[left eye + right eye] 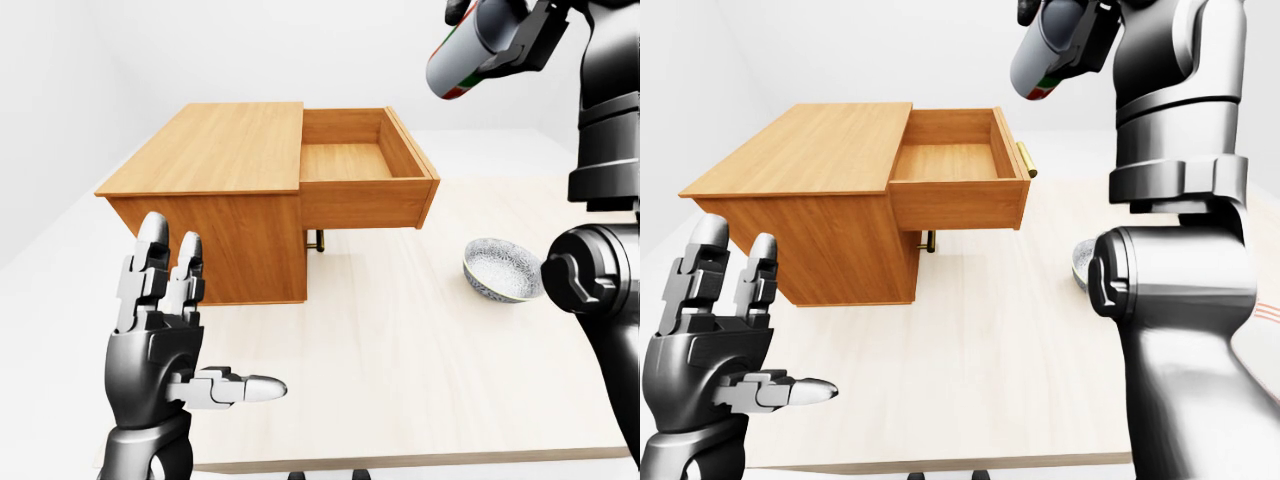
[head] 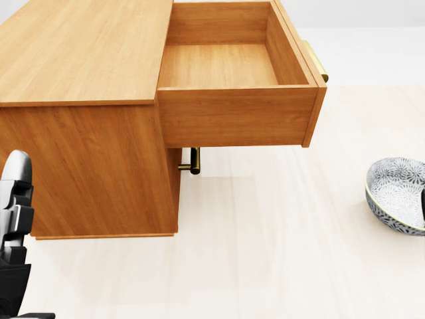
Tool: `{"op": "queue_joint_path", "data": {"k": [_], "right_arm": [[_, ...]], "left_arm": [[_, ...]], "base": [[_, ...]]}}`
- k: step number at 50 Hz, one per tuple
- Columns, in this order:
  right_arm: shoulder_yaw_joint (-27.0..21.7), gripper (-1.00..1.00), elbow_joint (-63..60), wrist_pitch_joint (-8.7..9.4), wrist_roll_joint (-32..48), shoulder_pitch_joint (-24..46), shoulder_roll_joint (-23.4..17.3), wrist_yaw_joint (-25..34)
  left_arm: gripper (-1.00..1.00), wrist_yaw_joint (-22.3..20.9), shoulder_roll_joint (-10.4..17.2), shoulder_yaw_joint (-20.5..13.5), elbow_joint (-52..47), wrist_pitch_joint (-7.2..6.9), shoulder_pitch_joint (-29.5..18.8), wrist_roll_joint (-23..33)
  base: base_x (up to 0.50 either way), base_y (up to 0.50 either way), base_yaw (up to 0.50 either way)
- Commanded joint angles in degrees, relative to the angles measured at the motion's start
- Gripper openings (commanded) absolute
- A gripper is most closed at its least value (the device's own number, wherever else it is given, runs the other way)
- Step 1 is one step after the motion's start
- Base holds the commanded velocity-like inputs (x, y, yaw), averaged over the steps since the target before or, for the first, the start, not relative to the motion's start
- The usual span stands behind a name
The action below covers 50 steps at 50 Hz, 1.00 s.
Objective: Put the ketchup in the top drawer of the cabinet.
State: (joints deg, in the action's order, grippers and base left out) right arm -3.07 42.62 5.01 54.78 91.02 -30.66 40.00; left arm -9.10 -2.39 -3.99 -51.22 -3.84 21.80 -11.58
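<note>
The wooden cabinet (image 1: pixel 215 190) stands at the upper left of the table, its top drawer (image 1: pixel 365 185) pulled out to the right and empty inside. High at the top right of the left-eye view, my right hand (image 1: pixel 505 30) is shut on the ketchup bottle (image 1: pixel 462 52), a grey cylinder with a red, white and green end tilted down-left, well above and right of the drawer. My left hand (image 1: pixel 185 350) hangs open at the lower left, fingers spread, holding nothing.
A patterned blue-white bowl (image 1: pixel 502 270) sits on the light wooden table (image 1: pixel 400 370) to the right of the drawer. A brass handle (image 2: pixel 194 161) of a lower drawer shows under the open one. My right arm (image 1: pixel 1180 300) fills the right-eye view's right side.
</note>
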Motion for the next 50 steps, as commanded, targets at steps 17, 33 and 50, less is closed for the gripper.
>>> {"op": "queue_joint_path", "data": {"k": [17,33,50], "right_arm": [[0.35,-1.0,29.5,-0.01,-6.69,10.78,0.78,0.0],[0.1,-1.0,31.1,-0.01,-6.9,9.09,1.25,0.0],[-0.01,-1.0,31.45,-0.01,-7.48,9.32,1.27,0.0]], "left_arm": [[1.0,0.04,0.08,0.23,0.71,0.27,-0.19,0.27],[1.0,0.43,0.27,0.49,0.81,0.21,-0.53,0.61],[1.0,0.56,0.39,0.66,0.95,0.2,-0.6,0.79]], "base": [[0.0,0.0,0.0],[0.0,0.0,0.0],[0.0,0.0,0.0]]}}
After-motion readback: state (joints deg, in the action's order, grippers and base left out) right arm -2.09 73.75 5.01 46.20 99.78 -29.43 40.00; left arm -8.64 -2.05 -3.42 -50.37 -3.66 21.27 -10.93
